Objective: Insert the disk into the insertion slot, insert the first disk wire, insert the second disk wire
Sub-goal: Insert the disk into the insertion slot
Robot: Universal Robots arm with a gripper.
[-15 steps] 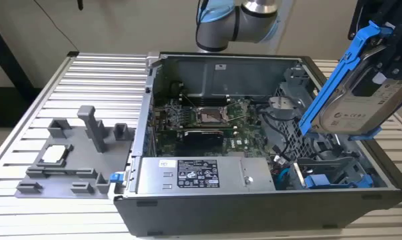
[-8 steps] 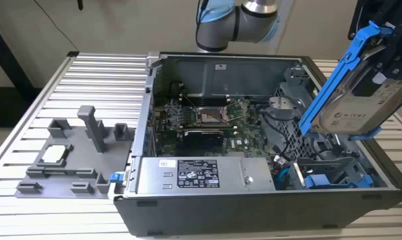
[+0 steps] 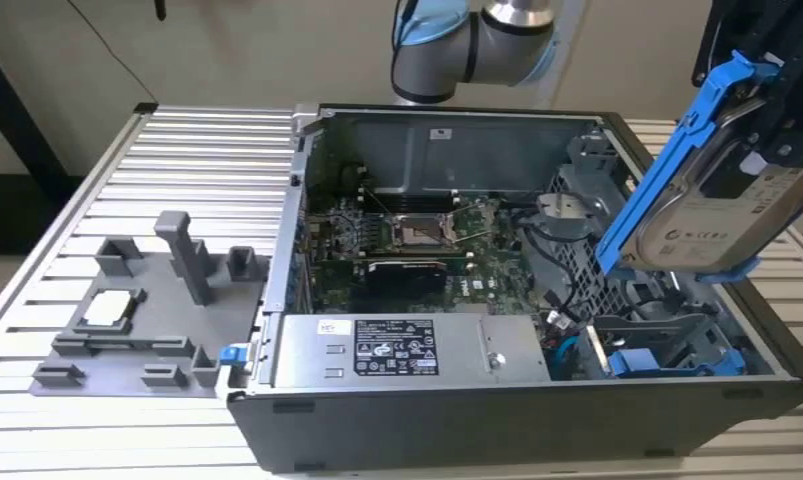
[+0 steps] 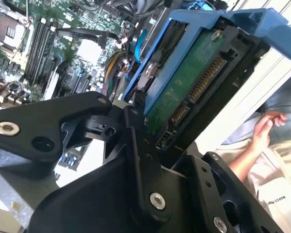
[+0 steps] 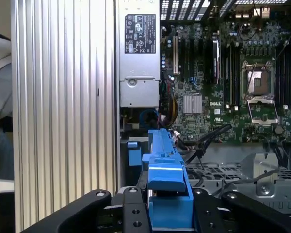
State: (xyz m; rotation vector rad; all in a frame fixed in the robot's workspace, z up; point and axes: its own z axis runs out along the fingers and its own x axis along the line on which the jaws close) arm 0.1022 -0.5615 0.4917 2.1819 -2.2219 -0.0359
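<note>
The arm (image 3: 471, 48) shows at the top of the exterior view as a grey joint with a pale blue cap. The black gripper (image 3: 772, 150) hangs at the exterior view's upper right, tilted, clamped on the disk (image 3: 715, 215), which it holds slanted on edge in the air. In the first wrist view, its linkage bars spread to either side and two fingers (image 5: 132, 213) press the disk from opposite faces.

Motherboard (image 3: 374, 225), power supply (image 3: 401, 350), grey fixture (image 3: 134, 340)

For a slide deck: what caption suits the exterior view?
Gripper holds the blue-framed disk tilted above the open computer case, not yet inserted.
</note>
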